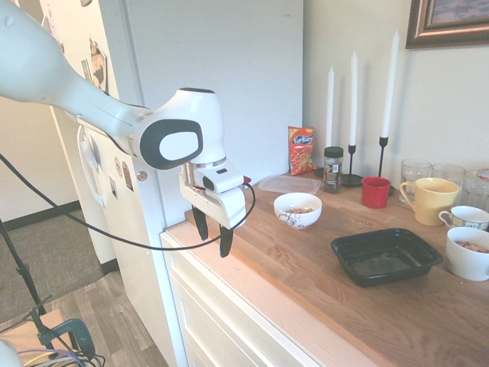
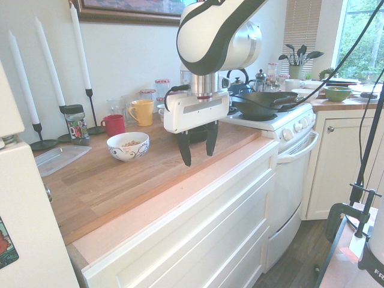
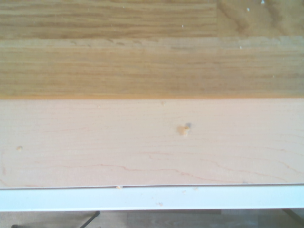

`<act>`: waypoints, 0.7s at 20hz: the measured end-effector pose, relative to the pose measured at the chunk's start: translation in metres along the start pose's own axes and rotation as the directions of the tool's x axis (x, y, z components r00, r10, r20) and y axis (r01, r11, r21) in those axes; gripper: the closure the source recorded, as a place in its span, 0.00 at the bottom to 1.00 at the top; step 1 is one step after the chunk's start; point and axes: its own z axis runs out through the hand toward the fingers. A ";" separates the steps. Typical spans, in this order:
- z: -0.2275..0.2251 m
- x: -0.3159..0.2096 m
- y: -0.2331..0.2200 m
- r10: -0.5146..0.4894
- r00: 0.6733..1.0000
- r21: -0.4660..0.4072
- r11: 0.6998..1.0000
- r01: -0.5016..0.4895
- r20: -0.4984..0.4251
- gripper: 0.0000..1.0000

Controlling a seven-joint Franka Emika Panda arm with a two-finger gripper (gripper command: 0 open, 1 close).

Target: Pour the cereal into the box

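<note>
White bowl (image 1: pixel 298 210): cereal (image 1: pixel 299 210) unpoured | claw (image 1: pixel 213 235): open, empty | next: grip rim (mind spillage), carry to box (image 1: pixel 386 257)

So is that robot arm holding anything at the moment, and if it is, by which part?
Nothing is held: the gripper hangs open over the counter's front edge, and the patterned cereal bowl stands apart from it.
</note>
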 end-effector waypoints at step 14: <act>-0.056 0.027 -0.149 -0.105 0.980 0.045 0.992 0.114 -0.166 0.00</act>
